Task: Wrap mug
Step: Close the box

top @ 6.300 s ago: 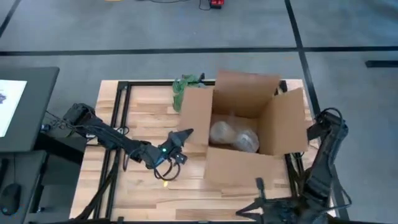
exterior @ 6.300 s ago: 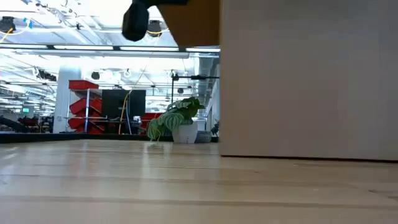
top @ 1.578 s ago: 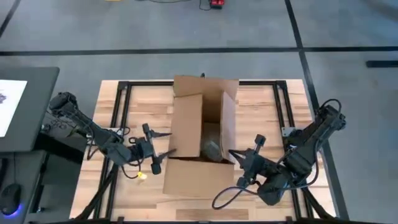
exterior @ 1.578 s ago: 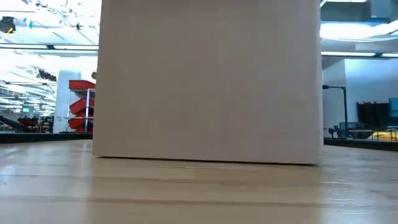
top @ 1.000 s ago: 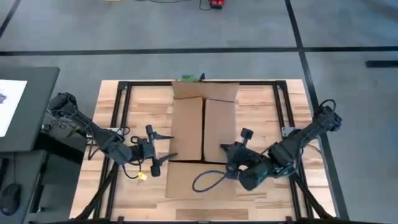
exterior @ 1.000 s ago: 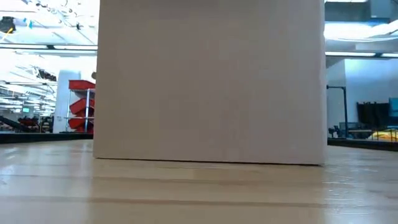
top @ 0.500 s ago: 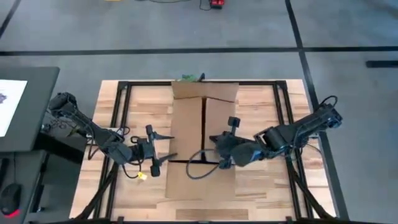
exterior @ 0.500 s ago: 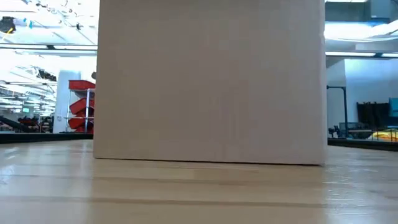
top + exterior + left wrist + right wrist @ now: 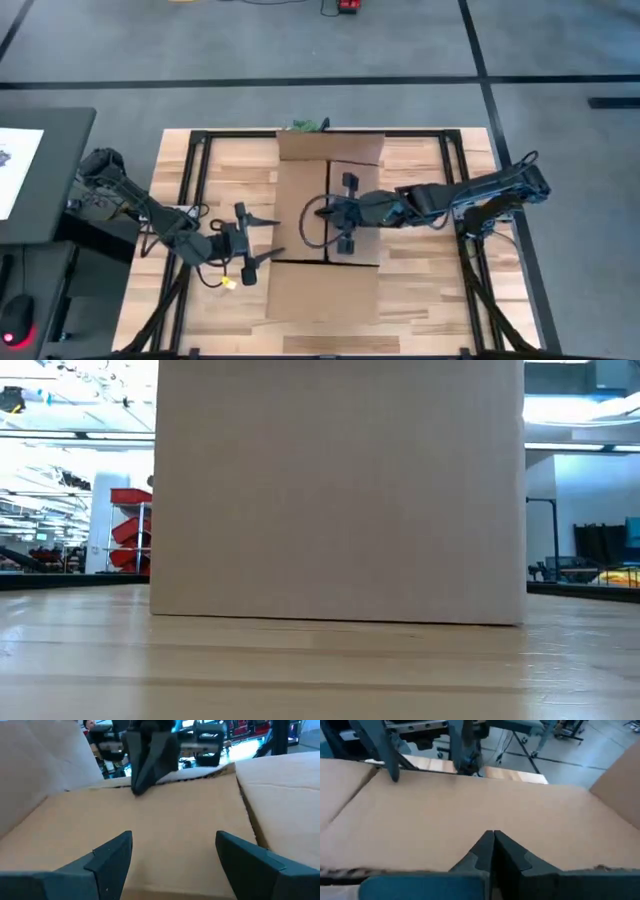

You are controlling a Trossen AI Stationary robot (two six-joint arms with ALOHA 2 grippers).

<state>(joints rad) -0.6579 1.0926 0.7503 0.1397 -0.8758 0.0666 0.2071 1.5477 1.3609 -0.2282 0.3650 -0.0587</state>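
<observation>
The right tool point(image 9: 346, 213) lies over the flaps of the cardboard box point(image 9: 327, 215), its fingers pressed together as its own wrist view shows, the tips resting on or just above the folded cardboard. The left tool point(image 9: 262, 238) waits beside the box's left wall with its fingers spread apart and nothing between them. The box sits mid-table point(image 9: 420, 285) with its side flaps folded in and the near flap lying outward.

The mug is not visible in any view; it is presumably shut inside the box. A small ceramic mug would be stiff, smooth and breakable, light enough for one tool, best taken across the rim or body. The flaps themselves look stiff but springy, so pressing flat near the centre seam seems wise.
</observation>
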